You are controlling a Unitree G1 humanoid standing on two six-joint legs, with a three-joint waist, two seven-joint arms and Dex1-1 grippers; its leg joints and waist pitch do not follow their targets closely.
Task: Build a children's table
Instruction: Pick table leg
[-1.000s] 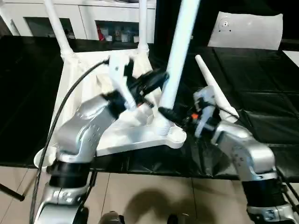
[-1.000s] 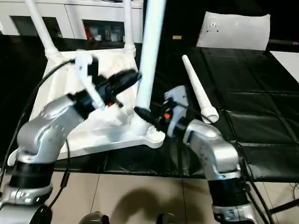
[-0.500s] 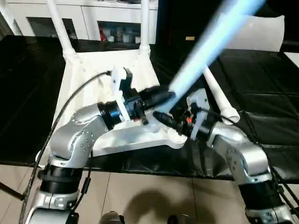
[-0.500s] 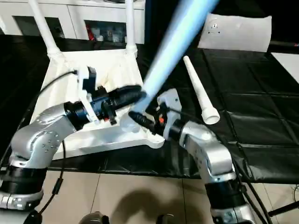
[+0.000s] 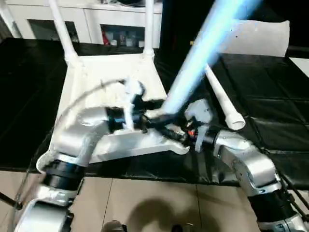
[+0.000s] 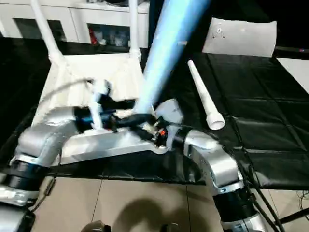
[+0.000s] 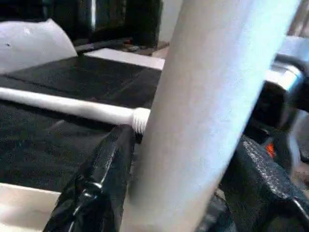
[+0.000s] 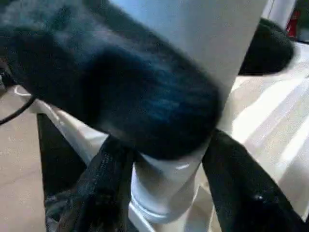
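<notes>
The two head cameras are looking forward and down over both forearms at the upturned table top (image 5: 108,77), sharing nearly the same scene. Each wrist camera is sitting very close to the tilted leg (image 7: 207,111), facing along its own fingers (image 8: 241,193) toward it.

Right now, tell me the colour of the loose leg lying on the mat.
White loose leg, clearest in the right eye view.

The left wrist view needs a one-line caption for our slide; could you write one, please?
Left gripper closed around a white table leg, with a spare leg lying on the black surface behind.
</notes>
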